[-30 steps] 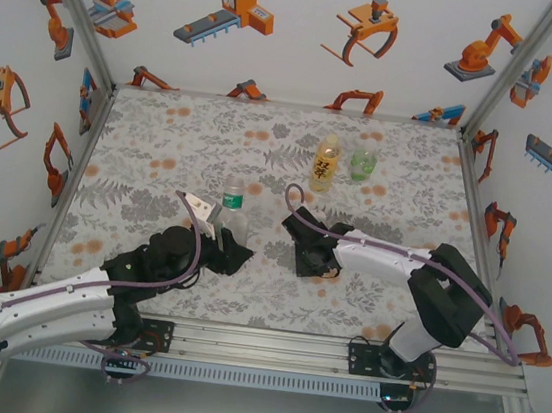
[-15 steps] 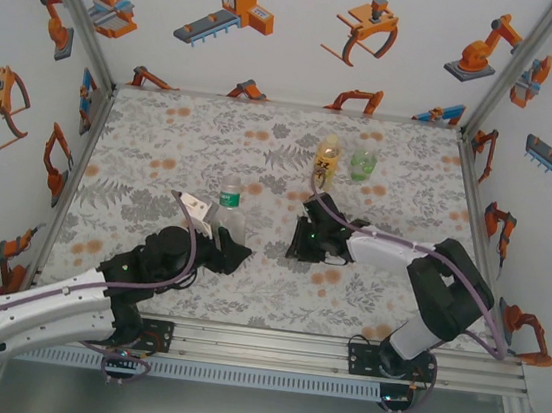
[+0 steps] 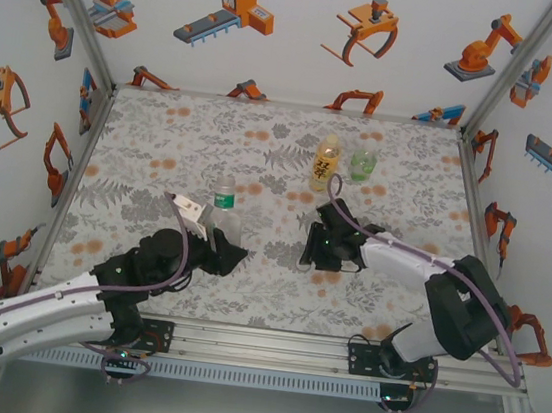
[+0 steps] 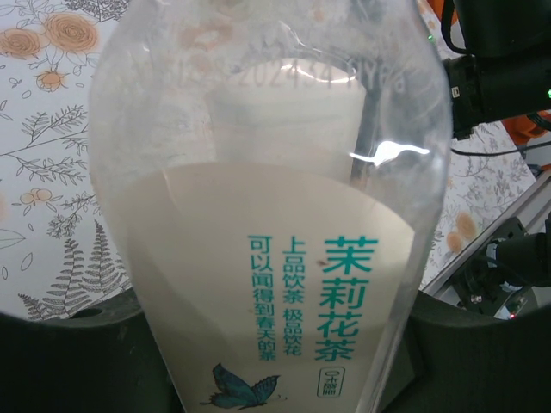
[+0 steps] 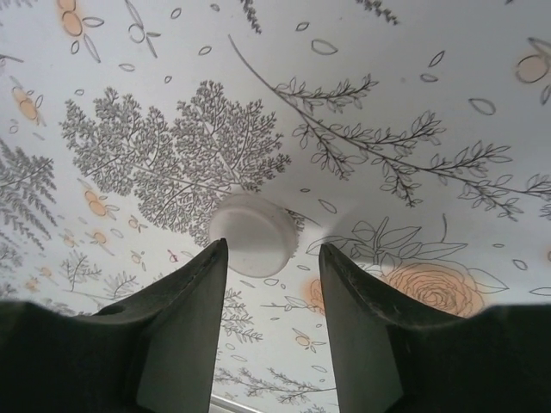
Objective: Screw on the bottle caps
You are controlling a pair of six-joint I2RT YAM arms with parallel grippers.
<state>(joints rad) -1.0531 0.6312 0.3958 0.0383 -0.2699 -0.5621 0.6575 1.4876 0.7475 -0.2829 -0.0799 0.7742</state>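
Looking down from the top camera, the clear bottle [image 3: 223, 210] stands upright with its long axis vertical and its neck up, and a green band runs round its upper part. The left claw [image 3: 223, 247] is clenched on its lower body from the near side. The right claw [image 3: 313, 246] hangs low over the flowered worktop [image 3: 163, 142]. Beyond that claw, well apart from it, the amber bottle [image 3: 324, 164] with a yellow-orange label and the short green bottle [image 3: 364, 162] stand upright side by side.

From the left wrist, the clear bottle sits between the claw's dark fingers. Its wall is see-through, and its cream label carries teal characters and a teal butterfly. Its length runs across the claw's fingers, narrowing at the far end.

From the right wrist, the white cap [image 5: 252, 234], round and smooth, lies flat on the worktop just past the fingertips [image 5: 185, 327]. The jaws stand apart, released, grasping nothing. One tip overlaps the cap's edge, and I cannot tell whether it touches
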